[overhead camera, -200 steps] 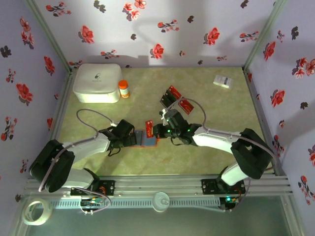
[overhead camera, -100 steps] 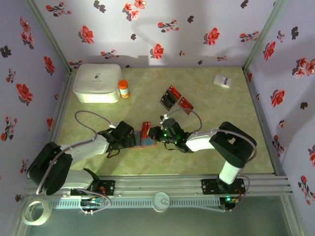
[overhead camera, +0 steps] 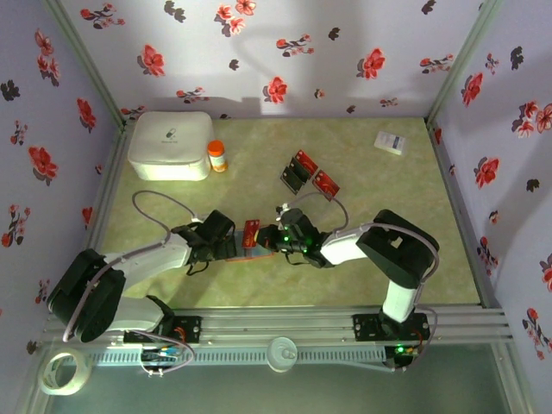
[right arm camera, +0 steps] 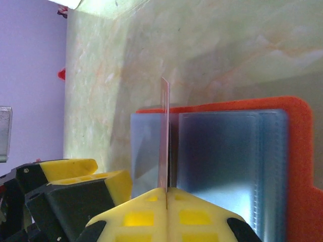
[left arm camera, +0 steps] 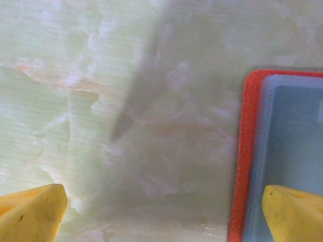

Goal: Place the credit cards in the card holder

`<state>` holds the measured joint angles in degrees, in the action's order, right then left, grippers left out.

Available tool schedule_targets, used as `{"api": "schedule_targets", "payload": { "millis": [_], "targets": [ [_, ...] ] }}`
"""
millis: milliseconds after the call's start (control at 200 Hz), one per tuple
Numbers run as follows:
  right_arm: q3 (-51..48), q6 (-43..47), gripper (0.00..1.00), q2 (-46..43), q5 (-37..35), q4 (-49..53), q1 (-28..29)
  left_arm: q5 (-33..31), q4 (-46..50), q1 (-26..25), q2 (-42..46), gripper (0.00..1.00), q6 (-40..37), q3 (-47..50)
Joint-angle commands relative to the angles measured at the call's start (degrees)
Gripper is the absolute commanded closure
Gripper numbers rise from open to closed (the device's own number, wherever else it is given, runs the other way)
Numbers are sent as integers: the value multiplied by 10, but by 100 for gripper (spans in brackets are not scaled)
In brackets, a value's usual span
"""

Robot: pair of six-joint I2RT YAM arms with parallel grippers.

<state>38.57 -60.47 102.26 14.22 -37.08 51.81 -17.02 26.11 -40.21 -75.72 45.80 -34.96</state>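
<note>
"Where was the small, flat orange-red folding card holder [right arm camera: 298, 151]?"

"Open on the pale green marbled table [overhead camera: 414, 185], toward seven o'clock from its middle, with the bluish-grey pockets facing up. The right gripper [right arm camera: 166, 191] was clenched on one thin red credit card [right arm camera: 165, 136], held on edge over the seam between pockets."

"And the left gripper [left arm camera: 161, 214]?"

"Spread wide and grasping nothing. One yellow fingertip [left arm camera: 292, 212] was over the holder's nine o'clock edge. I couldn't tell whether it pressed down."

"The risk?"

"If the card's edge met a pocket's lip instead of its mouth, it could buckle or twist in the pads. An unpinned holder might skid toward nine o'clock. The other red and black cards [overhead camera: 310, 177] lay at one o'clock."
</note>
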Motion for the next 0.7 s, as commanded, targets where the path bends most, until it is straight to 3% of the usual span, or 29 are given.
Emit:
{"api": "schedule_targets", "payload": {
  "millis": [0, 695],
  "targets": [
    [15, 11, 100, 12, 17, 24, 6, -20, 40, 6, 8, 0, -27, -34],
    [16, 13, 100, -1, 22, 24, 4, 3, 0, 20, -57, 0, -51, -35]
  ]
}}
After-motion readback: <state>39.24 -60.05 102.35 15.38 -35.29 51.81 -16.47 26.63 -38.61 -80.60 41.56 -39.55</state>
